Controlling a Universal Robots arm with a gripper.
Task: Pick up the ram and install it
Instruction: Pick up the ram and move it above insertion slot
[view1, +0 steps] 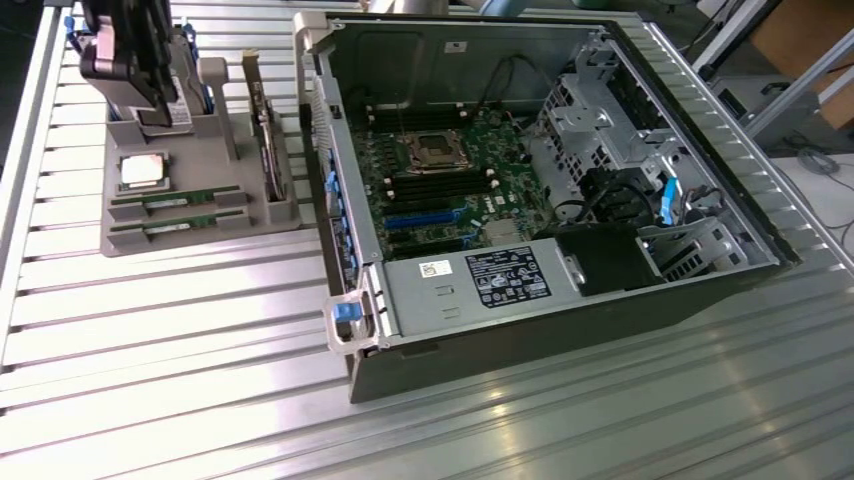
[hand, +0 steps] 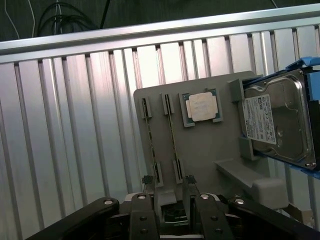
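Observation:
Two ram sticks (view1: 178, 203) lie side by side in slots of a grey holder (view1: 200, 160) on the exterior view's left. In the wrist view they stand edge-on as thin green strips (hand: 172, 135), (hand: 150, 145). My gripper (view1: 158, 100) hangs high above the holder, near the ram, with the hard drive off to the side. The wrist view has the gripper (hand: 168, 184) open, its two fingertips (hand: 147, 181) apart with nothing between them, just short of the sticks' near ends. The open computer case (view1: 350, 330) lies to the exterior view's right, with the motherboard's black memory slots (view1: 441, 186).
The holder also carries a square silver processor (hand: 201, 106), a hard drive in a blue frame (hand: 277, 120) and a card with a metal bracket (view1: 267, 140). All rests on a ribbed aluminium table (view1: 174, 340). The case walls rise above the motherboard.

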